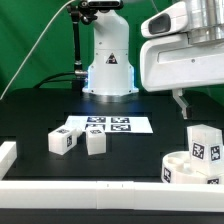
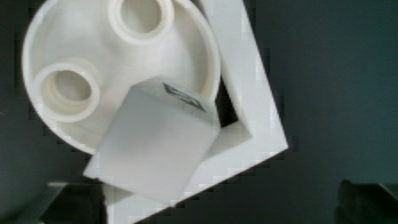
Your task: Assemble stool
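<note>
Stool leg (image 1: 205, 144) upright on seat disc (image 1: 179, 160)

The black worktop (image 1: 35, 112) lies open from nine to eleven o'clock; a short chunky white tagged leg (image 1: 62, 142) and its twin leg (image 1: 96, 143) block seven o'clock; the round white rimmed seat disc (image 1: 192, 176), an upright leg (image 1: 205, 145) on it, crowds four o'clock.

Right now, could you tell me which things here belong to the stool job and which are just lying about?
Job: seat disc, upright leg, two loose legs.
Lying about: marker board, border rails.
</note>
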Robot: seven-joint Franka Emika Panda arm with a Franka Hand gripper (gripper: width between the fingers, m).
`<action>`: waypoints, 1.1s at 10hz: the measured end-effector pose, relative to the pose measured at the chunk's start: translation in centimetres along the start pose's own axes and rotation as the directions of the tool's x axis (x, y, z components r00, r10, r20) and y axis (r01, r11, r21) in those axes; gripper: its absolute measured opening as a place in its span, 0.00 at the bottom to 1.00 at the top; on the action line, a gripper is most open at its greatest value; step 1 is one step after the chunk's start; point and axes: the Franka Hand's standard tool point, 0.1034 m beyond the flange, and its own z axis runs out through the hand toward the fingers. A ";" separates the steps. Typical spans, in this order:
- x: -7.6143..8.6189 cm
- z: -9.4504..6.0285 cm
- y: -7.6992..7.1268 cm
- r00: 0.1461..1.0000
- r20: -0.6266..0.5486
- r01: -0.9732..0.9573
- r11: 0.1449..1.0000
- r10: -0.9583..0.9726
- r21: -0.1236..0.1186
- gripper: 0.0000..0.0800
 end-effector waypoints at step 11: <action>0.0 1.4 0.2 0.693 0.051 0.721 0.689 -0.719 -0.072 0.81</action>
